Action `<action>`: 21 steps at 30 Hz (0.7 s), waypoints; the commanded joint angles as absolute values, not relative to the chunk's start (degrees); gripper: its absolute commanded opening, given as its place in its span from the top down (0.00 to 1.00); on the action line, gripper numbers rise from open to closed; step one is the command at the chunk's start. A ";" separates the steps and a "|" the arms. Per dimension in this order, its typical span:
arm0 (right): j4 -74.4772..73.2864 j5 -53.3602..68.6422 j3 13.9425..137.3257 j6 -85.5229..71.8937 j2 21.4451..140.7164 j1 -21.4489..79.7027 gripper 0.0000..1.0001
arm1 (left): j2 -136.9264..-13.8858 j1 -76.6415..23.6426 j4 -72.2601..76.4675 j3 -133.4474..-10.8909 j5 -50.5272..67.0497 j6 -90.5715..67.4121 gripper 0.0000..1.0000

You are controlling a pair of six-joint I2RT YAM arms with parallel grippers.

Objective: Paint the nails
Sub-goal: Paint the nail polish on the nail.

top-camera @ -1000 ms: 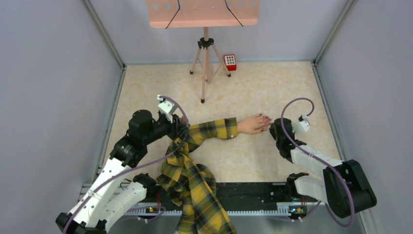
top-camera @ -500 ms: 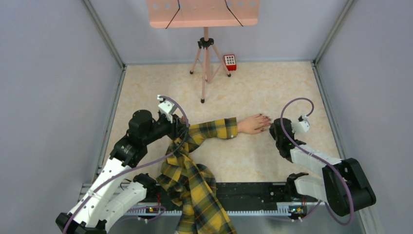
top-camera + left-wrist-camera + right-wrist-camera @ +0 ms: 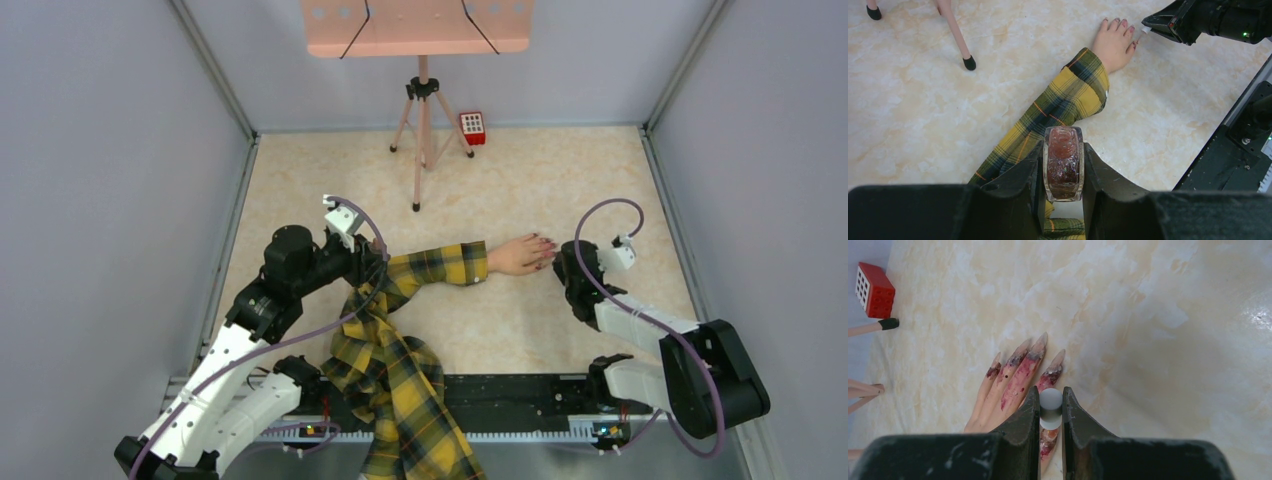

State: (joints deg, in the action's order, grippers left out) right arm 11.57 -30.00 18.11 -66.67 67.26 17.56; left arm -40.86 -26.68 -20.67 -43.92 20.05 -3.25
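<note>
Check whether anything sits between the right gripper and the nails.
Nothing visible does. The right gripper, shut on a white-ended applicator, sits over one finger of the mannequin hand, beside the nails. The left gripper holds the polish bottle back at the sleeve.

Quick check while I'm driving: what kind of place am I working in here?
Most likely a lab test booth, not a salon: plain grey walls box in a marble-look table, a tripod stands under a pink board, and the hand is a mannequin's.
</note>
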 commanded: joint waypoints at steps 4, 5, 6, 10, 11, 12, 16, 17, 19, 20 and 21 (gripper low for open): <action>13.59 -32.81 20.82 -66.70 68.27 17.68 1.00 | -40.08 -26.54 -18.28 -45.18 20.13 -3.14 1.00; 13.62 -32.77 20.80 -66.71 68.37 17.72 1.00 | -40.08 -26.54 -18.28 -45.22 20.13 -3.08 1.00; 13.62 -32.80 20.77 -66.71 68.40 17.75 1.00 | -40.07 -26.54 -18.30 -45.23 20.13 -3.09 1.00; 13.87 -33.06 20.44 -67.04 68.82 17.71 1.00 | -39.99 -26.54 -18.26 -45.20 20.05 -3.11 1.00; 13.95 -33.11 20.47 -67.18 68.90 17.71 1.00 | -39.98 -26.54 -18.28 -45.19 20.00 -3.14 1.00; 13.97 -33.18 20.39 -67.19 68.90 17.73 1.00 | -39.99 -26.47 -18.31 -45.25 20.02 -3.12 1.00; 14.10 -33.48 20.39 -67.48 68.79 17.72 1.00 | -39.99 -26.53 -18.33 -45.18 19.99 -3.08 1.00; 14.12 -33.56 20.40 -67.55 68.69 17.74 1.00 | -39.98 -26.53 -18.36 -45.18 19.96 -3.13 1.00; 14.23 -33.70 20.42 -67.69 68.68 17.73 1.00 | -39.97 -26.50 -18.37 -45.18 19.94 -3.08 1.00; 14.36 -33.74 20.47 -67.80 68.66 17.72 1.00 | -39.93 -26.46 -18.37 -45.23 19.95 -3.05 1.00; 14.47 -33.63 20.42 -67.84 68.69 17.69 1.00 | -39.91 -26.52 -18.37 -45.18 19.87 -3.02 1.00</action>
